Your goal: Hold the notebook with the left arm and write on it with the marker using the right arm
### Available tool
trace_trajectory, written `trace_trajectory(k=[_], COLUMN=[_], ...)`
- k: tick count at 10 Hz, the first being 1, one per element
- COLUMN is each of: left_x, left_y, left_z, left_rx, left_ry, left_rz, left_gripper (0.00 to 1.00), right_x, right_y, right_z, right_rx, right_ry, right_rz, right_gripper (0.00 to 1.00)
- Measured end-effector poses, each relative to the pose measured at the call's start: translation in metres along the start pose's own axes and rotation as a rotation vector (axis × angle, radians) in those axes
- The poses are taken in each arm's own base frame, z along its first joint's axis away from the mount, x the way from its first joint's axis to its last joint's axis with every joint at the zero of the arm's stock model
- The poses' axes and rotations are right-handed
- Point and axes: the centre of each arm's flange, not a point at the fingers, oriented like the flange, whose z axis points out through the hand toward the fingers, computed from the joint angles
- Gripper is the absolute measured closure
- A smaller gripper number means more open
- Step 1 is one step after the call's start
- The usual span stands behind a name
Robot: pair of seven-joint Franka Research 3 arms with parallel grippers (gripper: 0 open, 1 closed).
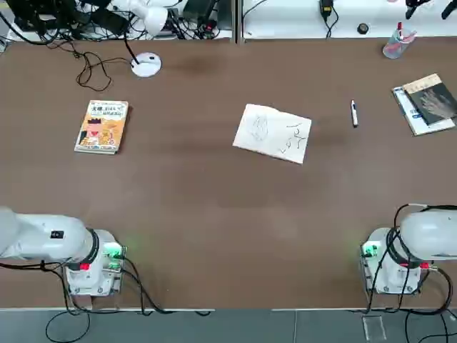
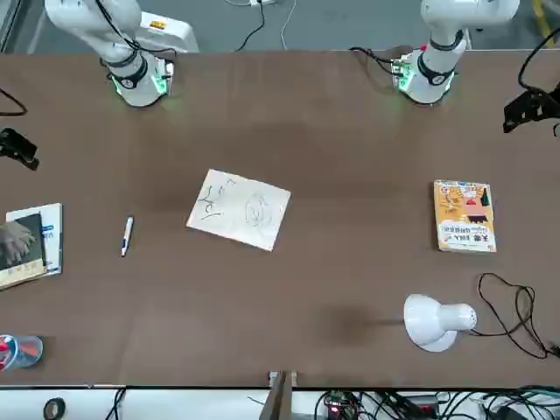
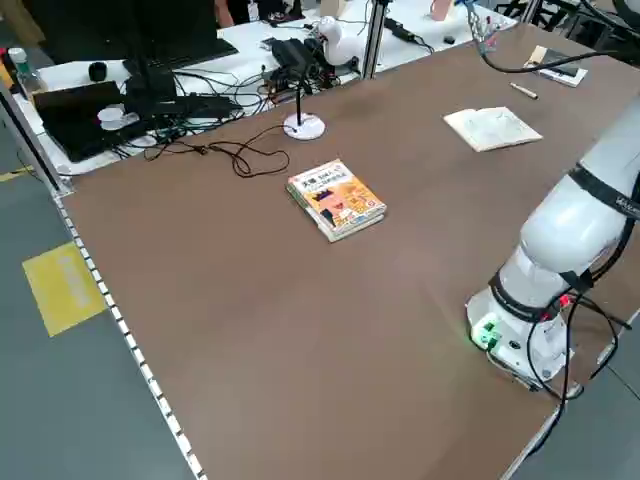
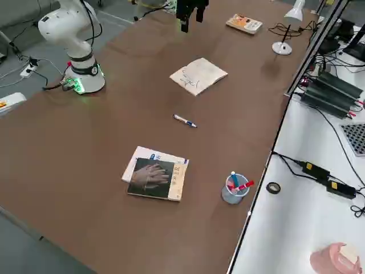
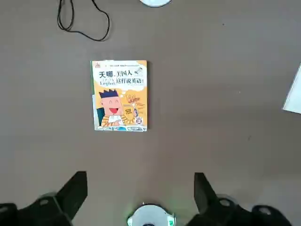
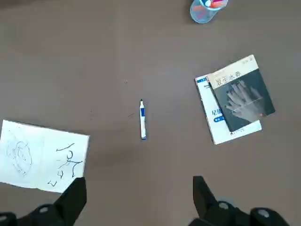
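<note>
The notebook [image 1: 273, 133] is seen lying open near the centre of the top view, with the marker [image 1: 353, 113] well apart at its right. Both the left pincer [image 5: 141, 197] and the right pincer [image 6: 139, 200] are held wide open and empty above the desk [image 1: 214, 207].

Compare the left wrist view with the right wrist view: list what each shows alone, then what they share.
Only the left wrist view shows the orange-yellow cartoon-cover book, a loop of black cable, the lamp base and the open left gripper.

Only the right wrist view shows the marker lying loose on the table, the dark-covered book with a hand picture lying on another book, the clear cup of pens and the open right gripper.

Both show the brown table and the notebook, though the left wrist view catches only its edge.
</note>
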Motion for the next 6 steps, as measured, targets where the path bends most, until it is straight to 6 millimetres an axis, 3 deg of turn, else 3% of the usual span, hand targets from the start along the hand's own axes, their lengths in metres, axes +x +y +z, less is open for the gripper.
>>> trace_trajectory(k=[6], left_x=[-0.0001], left_y=[0.0032], left_z=[-0.0006], left_rx=[0.001], left_ry=[0.001], left_rz=[0.007], left_gripper=[0.0], right_x=[0.0016], right_y=[0.0009], right_z=[-0.0011], right_rx=[0.001], right_ry=[0.014], right_rz=[0.002], right_gripper=[0.0])
